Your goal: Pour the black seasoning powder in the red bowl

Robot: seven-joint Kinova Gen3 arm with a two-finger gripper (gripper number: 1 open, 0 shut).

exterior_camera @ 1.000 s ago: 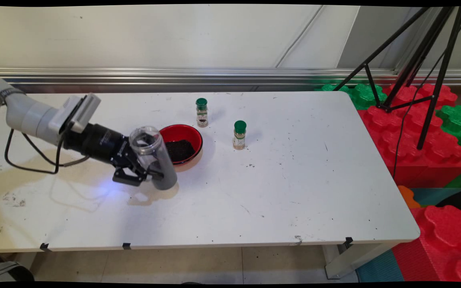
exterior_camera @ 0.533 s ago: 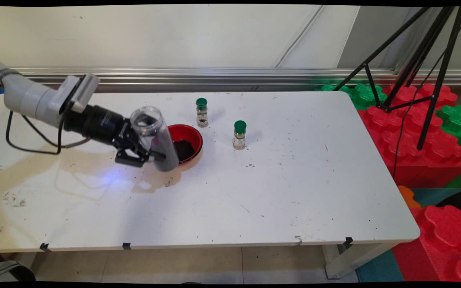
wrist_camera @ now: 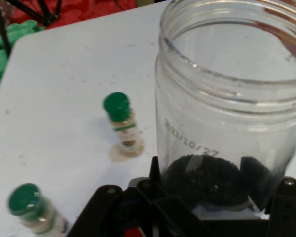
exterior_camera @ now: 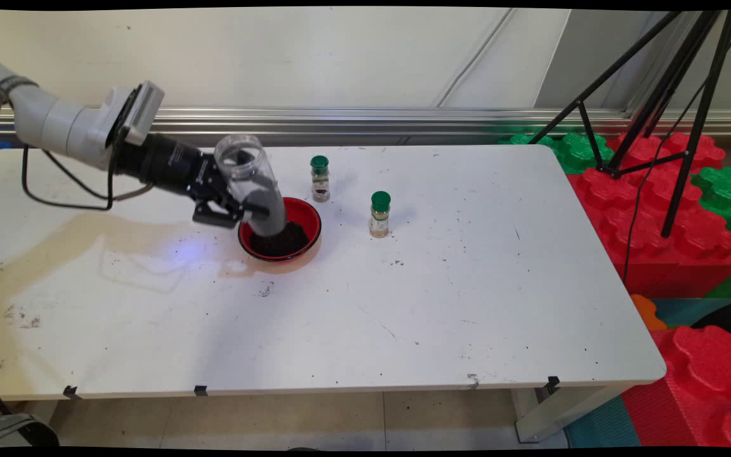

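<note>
- The hand (exterior_camera: 238, 209) grasps a clear plastic jar (exterior_camera: 252, 184) by the lower part of its body, one finger on each side of it.
- In the hand view, the jar (wrist_camera: 232, 113) fills the right half of the picture, its open threaded mouth toward the top; the fingers (wrist_camera: 108, 197) rise from the bottom edge at either side of it.
- The jar is tilted, with its open mouth up and leaning toward the desk's left edge, and its base down over a red bowl (exterior_camera: 280, 230).
- The jar carries no lid. A dark granular mass lies at its bottom; the wall above that mass is transparent and looks empty.
- The red bowl stands on the desk (exterior_camera: 467, 304), left of the middle and nearer the far edge than the near edge. It holds a dark granular material.
- The jar's base is inside the bowl's rim outline in the main view; whether it touches the contents cannot be told.
- A first spice bottle with a green cap (exterior_camera: 320, 179) stands upright just beyond the bowl, toward the far edge.
- A second spice bottle with a green cap (exterior_camera: 380, 214) stands upright to the right of the bowl, apart from it.
- Dark specks (exterior_camera: 266, 289) lie scattered on the desk toward the near edge from the bowl.
- A black tripod (exterior_camera: 657, 95) stands beyond the desk's far right corner over red and green foam blocks (exterior_camera: 670, 209).
</note>
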